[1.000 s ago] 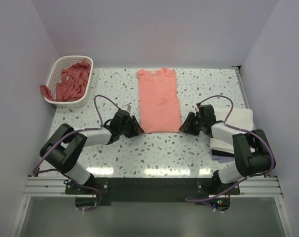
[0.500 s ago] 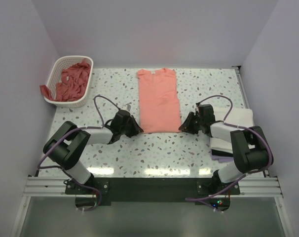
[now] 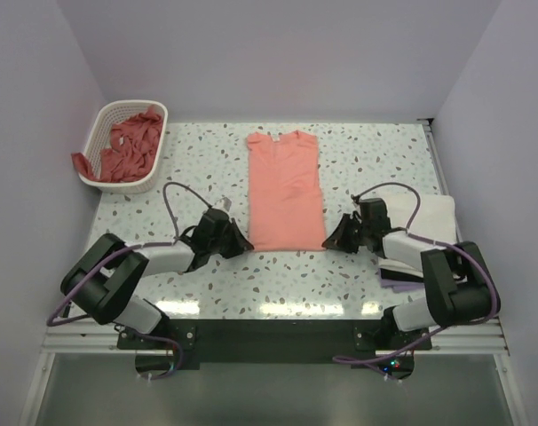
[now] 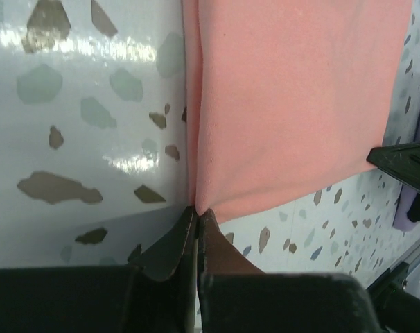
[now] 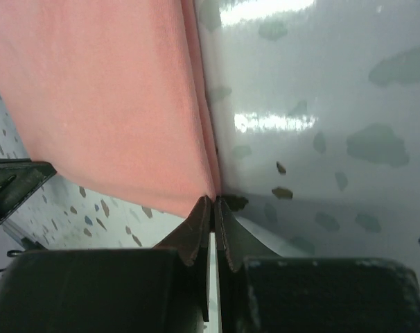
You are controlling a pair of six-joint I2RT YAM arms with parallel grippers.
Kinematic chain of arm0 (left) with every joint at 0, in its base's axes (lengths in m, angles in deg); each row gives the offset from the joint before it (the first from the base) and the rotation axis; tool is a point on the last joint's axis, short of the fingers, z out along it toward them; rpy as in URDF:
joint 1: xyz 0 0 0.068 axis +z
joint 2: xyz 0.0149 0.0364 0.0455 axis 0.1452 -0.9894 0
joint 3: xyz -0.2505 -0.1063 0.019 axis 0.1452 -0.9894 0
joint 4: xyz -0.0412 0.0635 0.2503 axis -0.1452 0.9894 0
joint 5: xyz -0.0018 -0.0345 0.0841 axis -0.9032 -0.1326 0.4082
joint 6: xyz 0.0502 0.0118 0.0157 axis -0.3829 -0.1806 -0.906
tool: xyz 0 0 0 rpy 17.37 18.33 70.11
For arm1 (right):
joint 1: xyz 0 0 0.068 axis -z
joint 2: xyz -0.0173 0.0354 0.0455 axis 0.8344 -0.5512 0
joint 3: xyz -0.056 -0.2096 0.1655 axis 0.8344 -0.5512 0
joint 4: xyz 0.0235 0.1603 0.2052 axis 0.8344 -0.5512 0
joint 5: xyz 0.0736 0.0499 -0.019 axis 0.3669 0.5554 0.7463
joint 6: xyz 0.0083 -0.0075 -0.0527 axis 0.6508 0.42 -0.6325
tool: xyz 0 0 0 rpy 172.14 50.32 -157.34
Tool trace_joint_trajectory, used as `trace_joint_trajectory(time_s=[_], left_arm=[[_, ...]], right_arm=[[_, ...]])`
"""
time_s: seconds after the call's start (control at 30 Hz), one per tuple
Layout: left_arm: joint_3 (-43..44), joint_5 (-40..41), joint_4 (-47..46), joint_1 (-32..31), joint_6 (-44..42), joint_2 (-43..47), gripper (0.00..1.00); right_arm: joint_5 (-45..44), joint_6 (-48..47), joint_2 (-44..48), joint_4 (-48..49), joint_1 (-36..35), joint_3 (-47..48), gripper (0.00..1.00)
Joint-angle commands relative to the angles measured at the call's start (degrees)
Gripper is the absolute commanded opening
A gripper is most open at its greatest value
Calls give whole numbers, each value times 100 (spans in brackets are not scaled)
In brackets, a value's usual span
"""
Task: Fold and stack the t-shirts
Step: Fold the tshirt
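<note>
Clamped shut on the near corners of a pink t-shirt (image 3: 287, 186) lying mid-tabletop (image 3: 375, 151): left tool (image 3: 242, 241), right tool (image 3: 331, 241). Pinched hem visible from the wrists and overhead; basket (image 3: 161, 146) only from overhead.

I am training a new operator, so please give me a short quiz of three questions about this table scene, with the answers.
1. True or false: the left gripper is open, away from the flat pink t-shirt.
2. Where is the white lattice basket? A: far left. B: near right. C: centre.
3. Fill in: the folded pile beside the right gripper is mostly ____ in colour.
Key: 1 false, it is shut on the t-shirt's near corner; 2 A; 3 white.
</note>
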Motion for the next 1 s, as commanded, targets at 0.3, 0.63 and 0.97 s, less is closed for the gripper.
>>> trace_joint_trajectory(time_s=[0.3, 0.63, 0.97], left_arm=[[-1270, 261, 1324, -1065, 474, 2390, 0], [-1816, 604, 2899, -2051, 1222, 4693, 0], [-851, 1061, 3550, -2113, 968, 5231, 0]], right_arm=[[524, -122, 2865, -1804, -10, -1219, 0], [727, 1, 5916, -4423, -107, -1281, 0], [472, -253, 5848, -5102, -107, -236, 0]])
